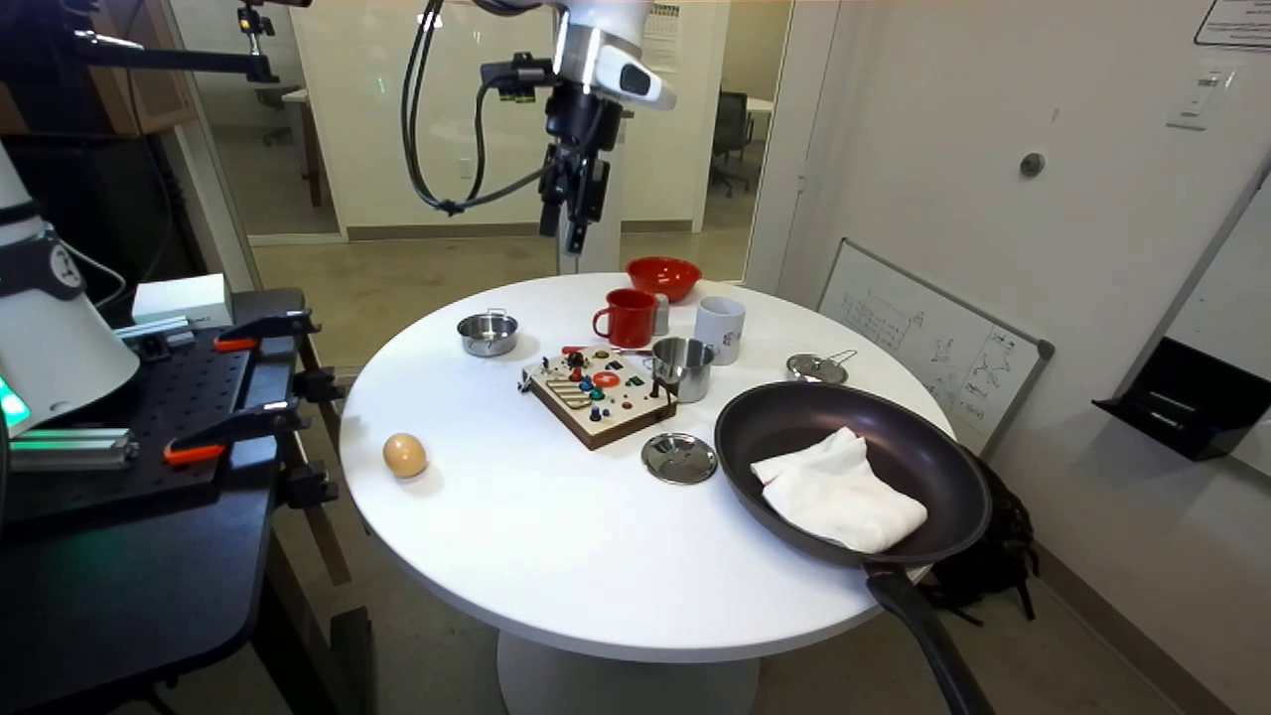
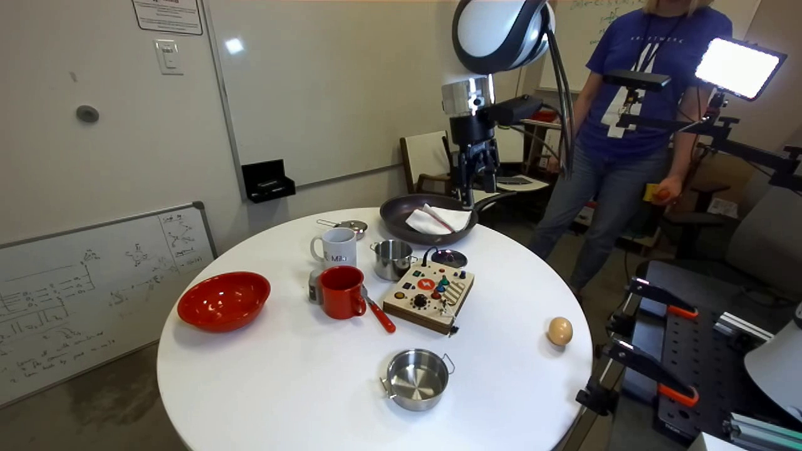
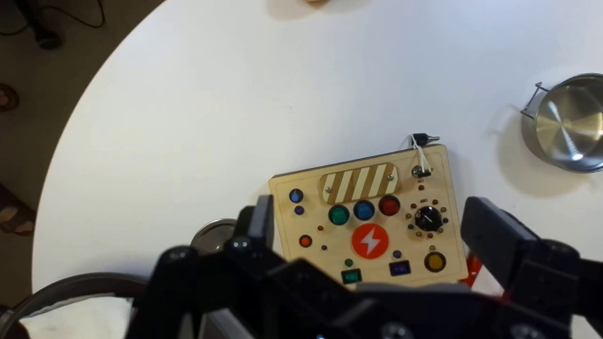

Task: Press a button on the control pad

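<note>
The control pad (image 1: 598, 395) is a tan wooden board lying flat on the white table. In an exterior view, the pad (image 2: 430, 294) shows a red round emblem, coloured buttons and a black dial. The wrist view looks down on the pad (image 3: 330, 245), with green, blue and red buttons in a row, a yellow button at lower right and a small orange one at left. My gripper (image 3: 374, 223) is open and empty, its fingers spread on either side of the pad in that view. In both exterior views the gripper (image 1: 562, 233) (image 2: 479, 194) hangs well above the table, touching nothing.
Around the pad stand a metal pot (image 1: 683, 367), a red mug (image 1: 630, 318), a white mug (image 1: 720, 330), a lid (image 1: 679, 458) and a red-handled utensil (image 2: 381, 316). A frying pan (image 1: 770, 417) with a cloth, a metal bowl (image 2: 416, 379), an egg (image 1: 404, 455) and a red bowl (image 2: 224, 300) lie farther out.
</note>
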Available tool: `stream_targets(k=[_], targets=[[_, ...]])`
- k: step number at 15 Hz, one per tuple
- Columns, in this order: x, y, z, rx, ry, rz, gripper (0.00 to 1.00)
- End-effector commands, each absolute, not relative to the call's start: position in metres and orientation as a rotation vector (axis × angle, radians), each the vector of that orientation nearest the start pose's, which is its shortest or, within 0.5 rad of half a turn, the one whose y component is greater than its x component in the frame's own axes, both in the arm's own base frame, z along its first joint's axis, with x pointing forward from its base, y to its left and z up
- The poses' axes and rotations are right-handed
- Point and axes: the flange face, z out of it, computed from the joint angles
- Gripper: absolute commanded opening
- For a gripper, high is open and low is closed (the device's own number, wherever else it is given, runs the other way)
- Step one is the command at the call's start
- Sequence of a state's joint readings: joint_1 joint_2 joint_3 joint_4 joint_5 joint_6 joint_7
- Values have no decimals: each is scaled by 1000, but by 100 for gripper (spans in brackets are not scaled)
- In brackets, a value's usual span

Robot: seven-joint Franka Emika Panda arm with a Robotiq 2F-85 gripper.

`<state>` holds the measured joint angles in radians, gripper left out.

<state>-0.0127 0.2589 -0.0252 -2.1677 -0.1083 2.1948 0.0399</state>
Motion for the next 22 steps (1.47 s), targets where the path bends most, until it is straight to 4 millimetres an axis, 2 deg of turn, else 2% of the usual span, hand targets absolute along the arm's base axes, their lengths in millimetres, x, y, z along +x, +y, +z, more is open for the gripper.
stream_targets(k=[1,4,9,15,21,22], targets=[[527,-25,224,-3195,93,312,100],[520,-25,203,-3193,154,174,100],[515,-24,180,-3196,227,64,100],[543,-37,154,-3163,245,57,100],[577,-47,145,-3149,286,40,100],[581,-48,144,-3150,290,41,96]])
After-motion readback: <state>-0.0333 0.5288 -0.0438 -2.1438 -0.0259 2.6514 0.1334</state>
